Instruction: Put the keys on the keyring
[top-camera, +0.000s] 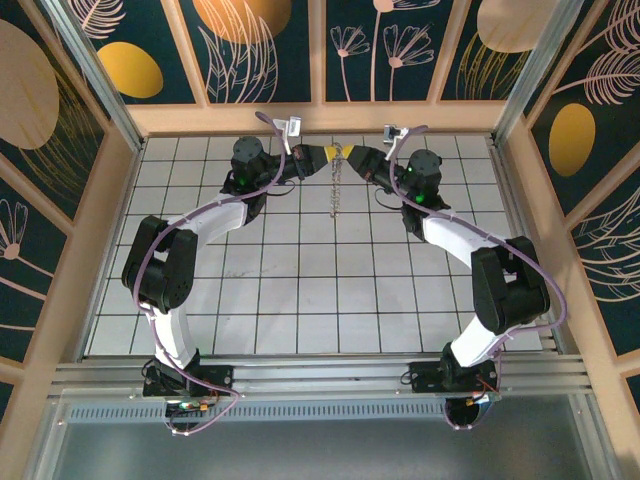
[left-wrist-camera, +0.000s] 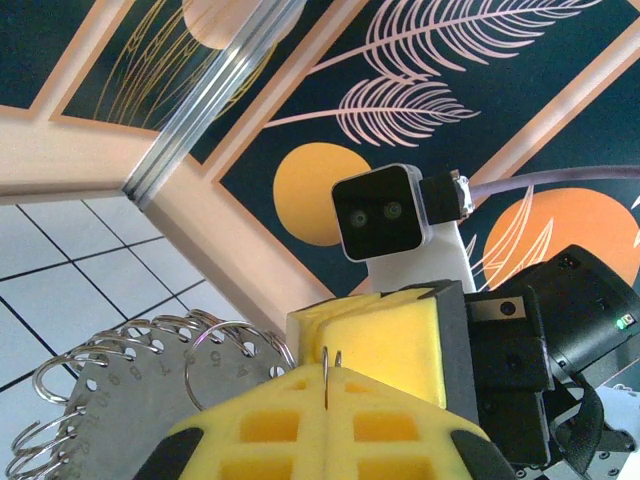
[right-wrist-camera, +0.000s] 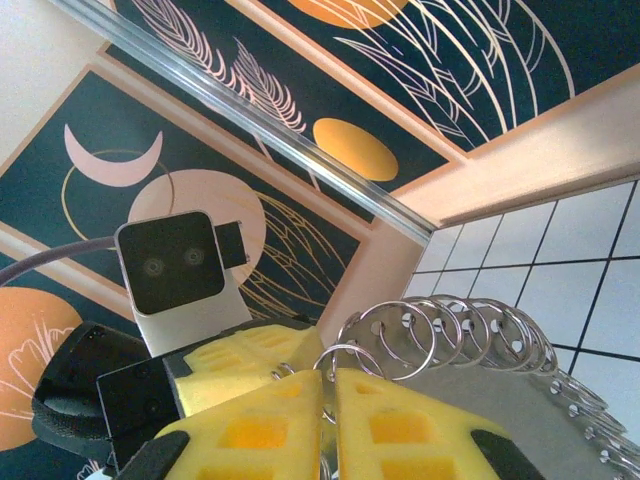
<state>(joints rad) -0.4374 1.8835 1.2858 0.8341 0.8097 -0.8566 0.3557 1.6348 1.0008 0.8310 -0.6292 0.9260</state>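
White tiled table, floral wall panels around. At 12 o'clock, left gripper and right gripper both pinch the hanging keyring.

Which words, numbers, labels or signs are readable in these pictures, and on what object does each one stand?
Stamped digits on the keyring, along the plate's edge beside the holes that hold the small rings: several are readable, such as 5, 8, 9 and 10.
No other words, brands or signs are legible elsewhere.
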